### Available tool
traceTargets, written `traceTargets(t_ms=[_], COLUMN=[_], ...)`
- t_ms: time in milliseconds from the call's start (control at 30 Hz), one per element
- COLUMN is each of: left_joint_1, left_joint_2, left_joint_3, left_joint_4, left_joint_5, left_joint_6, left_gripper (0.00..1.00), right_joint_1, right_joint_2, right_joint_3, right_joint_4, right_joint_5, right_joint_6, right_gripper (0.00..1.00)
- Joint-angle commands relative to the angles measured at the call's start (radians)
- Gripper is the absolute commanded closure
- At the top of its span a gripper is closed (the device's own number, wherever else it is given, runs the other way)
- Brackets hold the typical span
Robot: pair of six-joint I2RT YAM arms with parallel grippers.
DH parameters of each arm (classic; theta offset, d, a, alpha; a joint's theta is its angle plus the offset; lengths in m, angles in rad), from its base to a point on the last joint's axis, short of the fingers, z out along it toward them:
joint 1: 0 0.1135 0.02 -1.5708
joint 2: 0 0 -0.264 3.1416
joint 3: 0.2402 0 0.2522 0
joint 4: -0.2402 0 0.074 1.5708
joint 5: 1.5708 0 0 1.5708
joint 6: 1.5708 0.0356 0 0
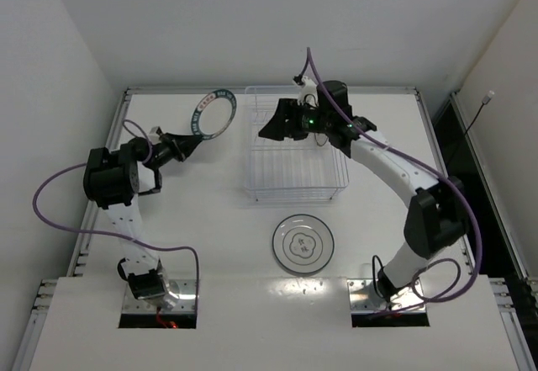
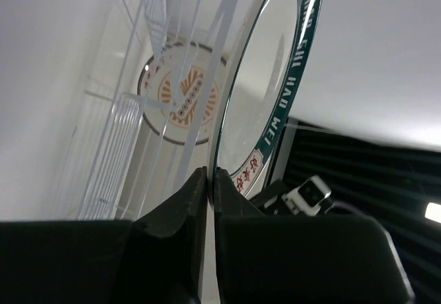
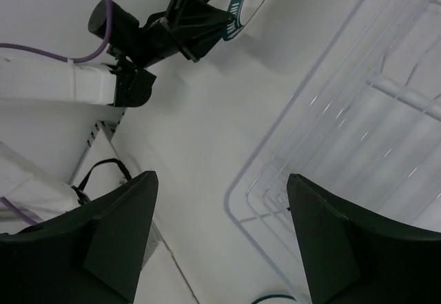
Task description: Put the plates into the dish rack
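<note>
Currently the left hand (image 2: 210,174) grips the rim of the blue-banded plate (image 1: 214,114), white, glossy, held tilted over the bench (image 1: 202,219) left of the dish rack (image 1: 294,165). Judged next: swing it right to the right hand, which takes it over. The right hand (image 3: 220,180) hangs spread, empty, over the rack.
</note>
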Motion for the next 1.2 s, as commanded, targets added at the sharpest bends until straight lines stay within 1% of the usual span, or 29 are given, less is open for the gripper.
traceTargets(t_ms=[0, 33, 67, 133, 167, 300, 333, 433, 500, 533, 600, 633, 667, 700, 733, 767, 800, 833, 867, 900, 933, 967, 1000, 1033, 1067, 1100, 1133, 1167], left_joint_1=[-0.088, -0.125, -0.144, -0.174, -0.2, -0.242, -0.257, -0.282, -0.291, -0.3, -0.311, -0.311, -0.311, -0.311, -0.311, -0.311, -0.311, -0.311, -0.311, -0.311, -0.311, -0.311, -0.311, -0.311, -0.311, -0.311, -0.311, -0.311], left_joint_2=[-0.066, -0.075, -0.098, -0.124, -0.147, -0.199, -0.2, -0.222, -0.223, -0.232, -0.232, -0.232, -0.232, -0.221, -0.221, -0.209, -0.209, -0.197, -0.196, -0.196, -0.196, -0.196, -0.196, -0.206, -0.218, -0.218, -0.229, -0.239], left_joint_3=[0.051, 0.051, 0.051, 0.051, 0.051, 0.06, 0.06, 0.069, 0.069, 0.069, 0.082, 0.082, 0.092, 0.092, 0.101, 0.111, 0.111, 0.111, 0.111, 0.111, 0.12, 0.131, 0.131, 0.144, 0.16, 0.169, 0.169, 0.184], left_joint_4=[0.515, 0.489, 0.425, 0.361, 0.288, 0.147, 0.13, 0.096, 0.086, 0.086, 0.057, 0.042, 0.027, 0.01, -0.016, -0.035, -0.052, -0.079, -0.102, -0.13, -0.191, -0.234, -0.278, -0.355, -0.39, -0.426, -0.496, -0.524], left_joint_5=[0.063, 0.072, 0.072, 0.081, 0.081, 0.092, 0.092, 0.101, 0.101, 0.101, 0.112, 0.112, 0.112, 0.121, 0.121, 0.121, 0.121, 0.121, 0.121, 0.121, 0.107, 0.096, 0.096, 0.084, 0.073, 0.073, 0.063, 0.063], left_joint_6=[0.019, 0.042, 0.095, 0.149, 0.207, 0.327, 0.343, 0.378, 0.39, 0.39, 0.403, 0.418, 0.427, 0.438, 0.438, 0.438, 0.45, 0.45, 0.465, 0.493, 0.513, 0.537, 0.567, 0.615, 0.64, 0.689, 0.712, 0.732], left_gripper=[1.0, 1.0, 1.0, 1.0, 1.0, 1.0, 1.0, 1.0, 1.0, 1.0, 1.0, 1.0, 1.0, 1.0, 0.92, 0.87, 0.8, 0.67, 0.61, 0.5, 0.42, 0.4, 0.24, 0.23, 0.23, 0.23, 0.23, 0.23], right_joint_1=[-0.002, -0.002, -0.002, -0.002, -0.002, -0.011, -0.022, -0.033, -0.033, -0.033, -0.033, -0.033, -0.033, -0.042, -0.042, -0.042, -0.051, -0.051, -0.06, -0.06, -0.06, -0.06, -0.06, -0.06, -0.051, -0.051, -0.051, -0.051], right_joint_2=[0.089, 0.145, 0.173, 0.216, 0.245, 0.295, 0.308, 0.331, 0.332, 0.323, 0.312, 0.303, 0.272, 0.254, 0.235, 0.214, 0.165, 0.14, 0.119, 0.08, 0.065, 0.054, 0.054, 0.054, 0.063, 0.074, 0.095, 0.106], right_joint_3=[0.113, 0.14, 0.19, 0.223, 0.245, 0.293, 0.305, 0.315, 0.286, 0.286, 0.275, 0.263, 0.263, 0.253, 0.253, 0.265, 0.276, 0.276, 0.289, 0.314, 0.33, 0.366, 0.385, 0.403, 0.439, 0.451, 0.46, 0.47], right_joint_4=[0.138, 0.102, 0.085, 0.074, 0.074, 0.043, 0.01, -0.006, 0.003, 0.017, 0.017, 0.017, 0.017, -0.001, -0.024, -0.07, -0.093, -0.115, -0.177, -0.211, -0.246, -0.321, -0.355, -0.388, -0.446, -0.466, -0.481, -0.504], right_joint_5=[-0.079, -0.068, -0.068, -0.068, -0.068, -0.044, -0.044, -0.044, -0.044, -0.044, -0.053, -0.053, -0.015, 0.008, 0.037, 0.108, 0.149, 0.242, 0.299, 0.358, 0.496, 0.571, 0.643, 0.771, 0.818, 0.882, 0.913, 0.941], right_joint_6=[0.056, 0.056, 0.056, 0.056, 0.056, 0.056, 0.056, 0.056, 0.056, 0.056, 0.056, 0.056, 0.056, 0.044, 0.031, 0.021, -0.001, -0.01, -0.019, -0.042, -0.054, -0.08, -0.097, -0.111, -0.122, -0.133, -0.145, -0.145], right_gripper=[0.27, 0.27, 0.27, 0.27, 0.27, 0.27, 0.27, 0.29, 0.36, 0.52, 0.75, 0.84, 0.95, 1.0, 1.0, 1.0, 1.0, 1.0, 1.0, 1.0, 1.0, 1.0, 1.0, 1.0, 1.0, 1.0, 1.0, 1.0])
